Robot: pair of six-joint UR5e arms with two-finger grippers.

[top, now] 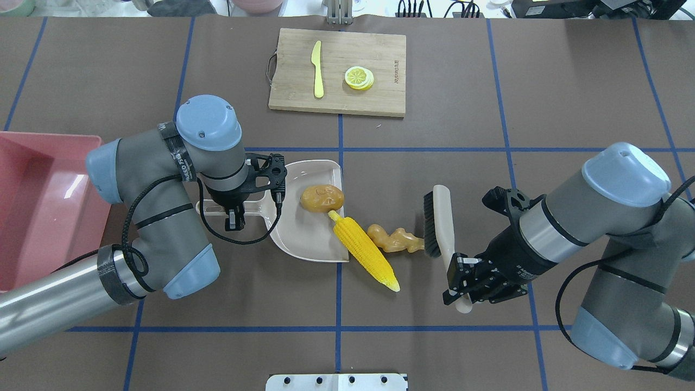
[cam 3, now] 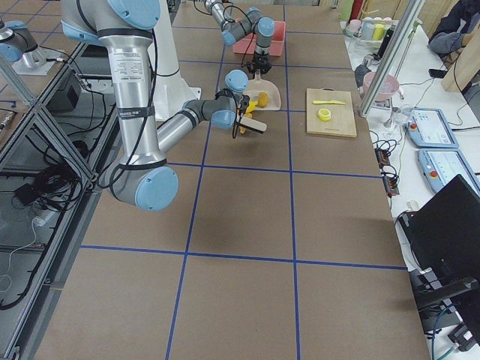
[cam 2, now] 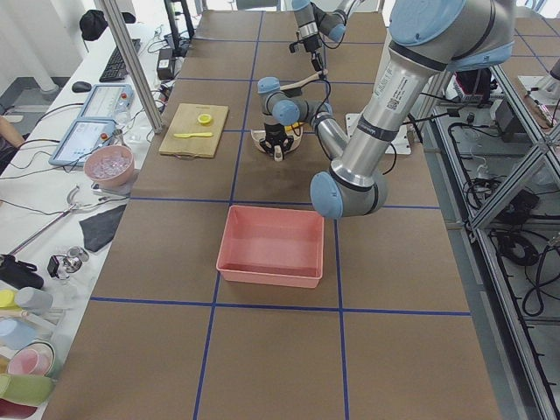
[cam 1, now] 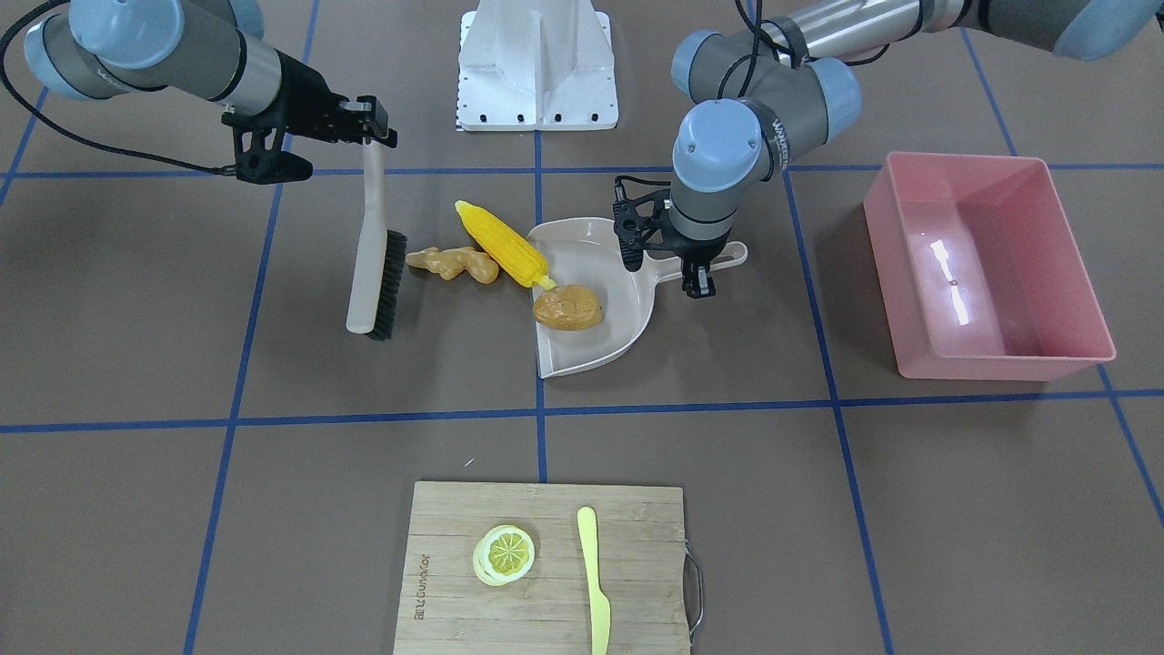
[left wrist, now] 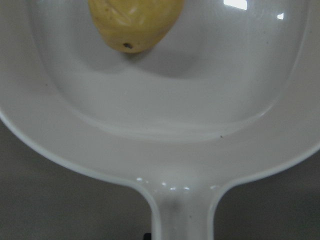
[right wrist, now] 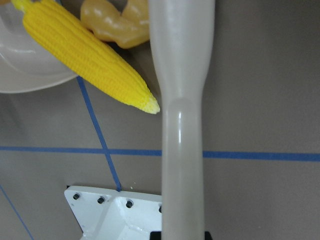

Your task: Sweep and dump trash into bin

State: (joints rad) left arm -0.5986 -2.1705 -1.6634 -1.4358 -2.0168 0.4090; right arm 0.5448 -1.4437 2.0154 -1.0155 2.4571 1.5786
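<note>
right hand (top: 456,270) is clenched on the brush (top: 437,222) handle, bristles just beside the ginger (top: 395,239). left hand (top: 233,213) is clamped on the dustpan (top: 304,236) handle. potato (top: 322,197) is inside the pan. corn (top: 364,251) lies slantwise, one end over the lip, the rest outside. bin (cam 1: 1005,366) is well apart, on the left arm's side, nothing in it.

risks as i see them: a straight push could pivot the corn past the pan's side edge. ginger may slip round the bristles. potato is round and likely rolls out if the pan tips forward on the lift.

left wrist view shows only the potato in the pan, no corn. front view shows the whole bin; overhead crops it.
</note>
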